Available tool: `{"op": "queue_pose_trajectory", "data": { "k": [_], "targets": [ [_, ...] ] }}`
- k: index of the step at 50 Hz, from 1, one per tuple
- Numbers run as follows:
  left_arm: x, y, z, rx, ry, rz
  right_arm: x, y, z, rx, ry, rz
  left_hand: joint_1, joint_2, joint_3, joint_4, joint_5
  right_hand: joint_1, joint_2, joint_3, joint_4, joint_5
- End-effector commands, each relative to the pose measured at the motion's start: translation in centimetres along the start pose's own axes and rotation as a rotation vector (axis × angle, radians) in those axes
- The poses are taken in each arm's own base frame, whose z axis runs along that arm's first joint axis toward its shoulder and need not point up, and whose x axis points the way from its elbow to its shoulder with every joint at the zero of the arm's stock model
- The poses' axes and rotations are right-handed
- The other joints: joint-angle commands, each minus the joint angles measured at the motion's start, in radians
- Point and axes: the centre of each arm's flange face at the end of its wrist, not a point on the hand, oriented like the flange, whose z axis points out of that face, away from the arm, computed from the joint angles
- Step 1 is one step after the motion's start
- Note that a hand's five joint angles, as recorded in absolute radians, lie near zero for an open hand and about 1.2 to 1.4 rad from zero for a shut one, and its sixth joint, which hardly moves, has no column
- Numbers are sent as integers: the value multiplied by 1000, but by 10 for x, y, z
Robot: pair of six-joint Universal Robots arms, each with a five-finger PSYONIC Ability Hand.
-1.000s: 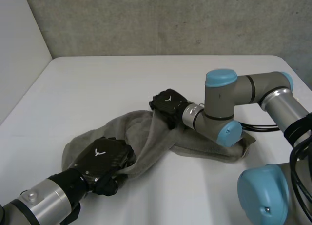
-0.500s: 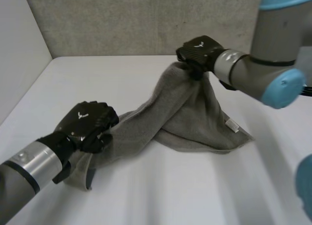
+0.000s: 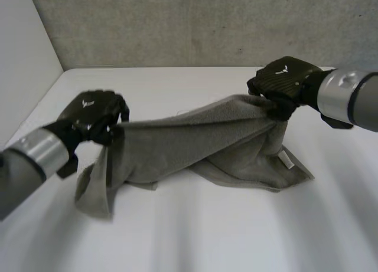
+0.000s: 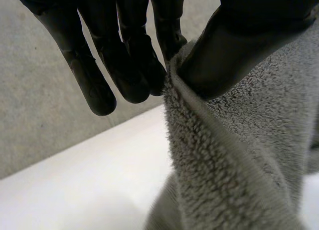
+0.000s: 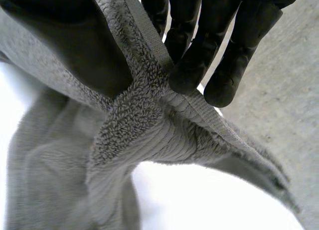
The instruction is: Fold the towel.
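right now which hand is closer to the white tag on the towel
Right. The right hand pinches the towel almost directly above the tag; the left hand holds the towel's opposite end.

Towel grip, left: in the head view the left hand [image 3: 91, 114] covers the part of the towel [image 3: 201, 139] that it pinches.
Towel grip, right: the right hand [image 3: 282, 83] covers the part it pinches.
Towel in the left wrist view: cut off beyond the thumb.
Tag [image 3: 286, 160]: too small to read.
Tabletop [image 3: 207, 236]: covered beneath the towel's resting folds.
Arms: the left forearm [image 3: 29, 160] and the right forearm [image 3: 348, 98] are cut by the head view's sides.
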Motion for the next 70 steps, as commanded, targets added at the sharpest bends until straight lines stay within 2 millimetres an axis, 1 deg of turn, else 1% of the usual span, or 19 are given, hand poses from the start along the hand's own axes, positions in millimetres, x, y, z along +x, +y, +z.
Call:
{"op": "queue_pose_trajectory", "data": {
  "k": [1, 3, 5, 6, 8, 11, 15, 20, 22, 23, 25, 26, 28, 30, 31, 33, 39, 47, 70],
  "targets": [
    [-33, -41, 64, 137, -13, 71, 26, -20, 62, 149, 187, -115, 167, 72, 72, 41, 97, 112, 104, 59, 62, 113],
    [-36, -65, 78, 215, -10, 109, 35, -39, 70, 228, 284, -154, 167, 72, 72, 41, 97, 112, 104, 59, 62, 113],
    [-41, -128, 89, 407, -27, 195, 66, -85, 68, 446, 503, -192, 167, 72, 72, 41, 97, 112, 104, 59, 62, 113],
    [-41, -129, 89, 408, -28, 195, 66, -85, 68, 447, 504, -192, 167, 72, 72, 41, 97, 112, 104, 59, 62, 113],
    [-43, -185, 82, 578, -69, 269, 91, -127, 43, 662, 672, -170, 167, 72, 72, 41, 97, 112, 104, 59, 62, 113],
    [-43, -223, 70, 717, -109, 321, 105, -144, 26, 787, 726, -83, 167, 72, 72, 41, 97, 112, 104, 59, 62, 113],
    [-42, -234, 64, 780, -121, 341, 108, -143, 22, 795, 702, -17, 167, 72, 72, 41, 97, 112, 104, 59, 62, 113],
    [-49, -198, 71, 678, -120, 311, 77, -88, 50, 451, 498, 34, 167, 72, 72, 41, 97, 112, 104, 59, 62, 113],
    [-52, -153, 77, 551, -116, 261, 65, -70, 56, 348, 420, 42, 167, 72, 72, 41, 97, 112, 104, 59, 62, 113],
    [-52, -152, 77, 550, -116, 260, 65, -70, 56, 347, 419, 42, 167, 72, 72, 41, 97, 112, 104, 59, 62, 113],
    [-51, -102, 79, 409, -93, 236, 35, -30, 66, 126, 250, 64, 167, 72, 72, 41, 97, 112, 104, 59, 62, 113],
    [-51, -102, 79, 408, -93, 236, 35, -29, 66, 125, 249, 64, 167, 72, 72, 41, 97, 112, 104, 59, 62, 113],
    [-46, -77, 78, 338, -66, 244, 5, 10, 69, -73, 97, 110, 167, 72, 72, 41, 97, 112, 104, 59, 62, 113],
    [-33, -23, 71, 192, -11, 277, -9, 25, 68, -132, 39, 130, 167, 72, 72, 41, 97, 112, 104, 59, 62, 113],
    [-33, -23, 71, 191, -11, 278, -9, 25, 68, -133, 38, 130, 167, 72, 72, 41, 97, 112, 104, 59, 62, 113],
    [-17, 25, 58, 61, 41, 330, -32, 46, 59, -188, -50, 142, 167, 72, 72, 41, 97, 112, 104, 59, 62, 113],
    [6, 99, 42, -112, 121, 446, -55, 56, 35, -148, -72, 95, 72, -24, -24, -54, 1, 112, 104, 59, 62, 113],
    [6, 123, 49, -142, 124, 468, -57, 41, 7, -65, -20, 80, -527, -622, -623, -653, -598, 112, 104, 59, 62, 113],
    [-22, 117, 83, -12, -100, 492, -17, 42, -4, -56, 103, 96, -604, -700, -700, -730, -675, 112, 104, 59, 62, 113]
  ]
}}
